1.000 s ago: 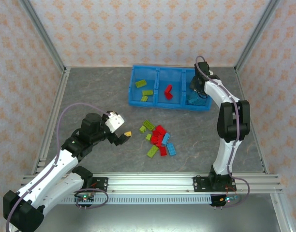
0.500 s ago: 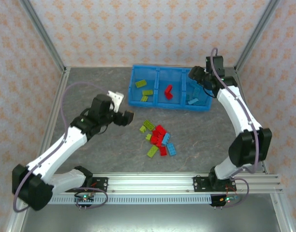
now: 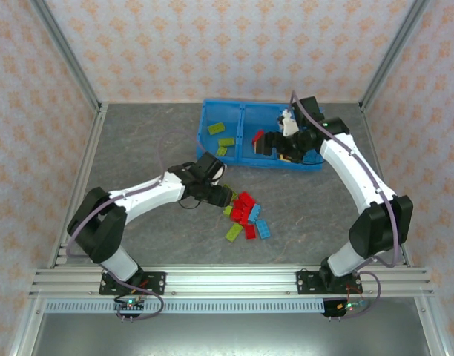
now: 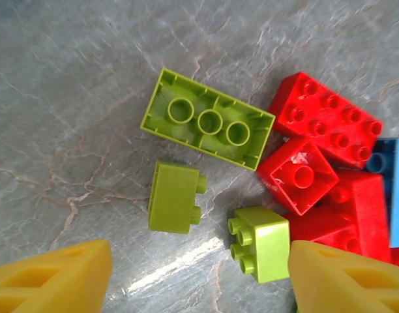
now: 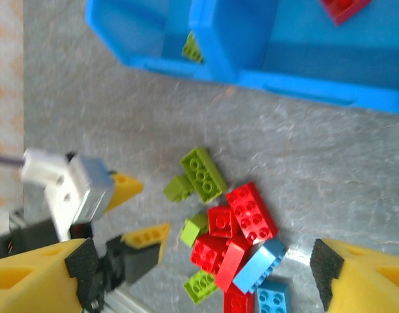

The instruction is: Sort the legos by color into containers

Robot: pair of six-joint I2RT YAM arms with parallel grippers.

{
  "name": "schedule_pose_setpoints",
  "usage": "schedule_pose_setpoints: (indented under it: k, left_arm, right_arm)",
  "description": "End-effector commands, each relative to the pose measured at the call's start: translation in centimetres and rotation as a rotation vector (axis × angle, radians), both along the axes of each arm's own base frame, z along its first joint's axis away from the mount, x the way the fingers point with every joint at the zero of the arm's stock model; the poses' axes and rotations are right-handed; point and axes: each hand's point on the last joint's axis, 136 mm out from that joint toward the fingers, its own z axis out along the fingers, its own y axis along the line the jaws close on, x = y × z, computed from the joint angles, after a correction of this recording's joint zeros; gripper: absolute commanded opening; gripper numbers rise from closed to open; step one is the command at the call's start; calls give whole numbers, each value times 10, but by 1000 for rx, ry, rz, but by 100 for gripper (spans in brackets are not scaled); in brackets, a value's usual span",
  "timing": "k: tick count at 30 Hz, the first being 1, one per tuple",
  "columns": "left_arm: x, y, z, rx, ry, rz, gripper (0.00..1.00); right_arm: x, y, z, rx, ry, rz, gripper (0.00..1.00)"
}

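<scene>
Loose legos lie in a pile (image 3: 245,215) on the grey table: red, yellow-green and light blue bricks. My left gripper (image 3: 222,197) hovers open at the pile's left edge. In the left wrist view its yellow fingertips (image 4: 53,277) flank two small green bricks (image 4: 175,196) (image 4: 259,242), gripping neither. A long green brick (image 4: 208,119) lies upside down beside red ones (image 4: 326,124). The blue bin (image 3: 242,159) holds green bricks (image 3: 221,139) in its left compartment and a red one (image 3: 258,139) in the middle. My right gripper (image 3: 275,148) hangs open and empty over the bin's middle and right compartments.
The right wrist view looks down past the bin's front wall (image 5: 304,85) to the pile (image 5: 235,225) and the left gripper (image 5: 131,218). Metal frame posts and patterned walls close in the table. Bare grey surface lies left of the pile and toward the near rail (image 3: 227,278).
My left arm swung right from the table's left side to the pile, its jaws narrowing. My right gripper moved left from the right compartment and opened wider.
</scene>
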Motion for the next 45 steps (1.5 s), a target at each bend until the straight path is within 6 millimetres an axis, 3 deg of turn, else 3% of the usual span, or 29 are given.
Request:
schedule_pose_setpoints:
  k: [1, 9, 18, 20, 24, 28, 31, 34, 40, 45]
  left_arm:
    - [11, -2, -1, 26, -35, 7, 68]
    - [17, -1, -29, 85, -8, 2, 51]
    - [20, -8, -38, 58, -15, -14, 24]
    - [17, -9, -38, 55, -6, -24, 22]
    - [13, -3, -19, 55, -29, -28, 23]
    - [18, -3, 37, 0, -133, -21, 22]
    - [36, -3, 79, -17, -251, -2, 22]
    - [67, 1, 94, 28, -332, 37, 23]
    - [149, 5, 80, 83, -371, 150, 23]
    - [197, -1, 67, 93, -379, 173, 25]
  right_arm:
    - [-18, 10, 6, 8, 20, 88, 89]
    - [-8, 9, 1, -13, 21, 47, 89]
    - [-6, 10, -5, -9, 41, 28, 88]
    - [-6, 9, -5, -11, 40, 26, 88]
    - [-8, 9, -5, -5, 46, 19, 88]
    - [-6, 9, 6, 11, 4, 1, 88]
    - [2, 4, 18, 13, -60, -51, 88]
    - [10, 1, 25, 15, -112, -102, 88]
    - [9, 0, 25, 35, -105, -135, 88]
    - [2, -6, 29, 28, -121, -147, 88]
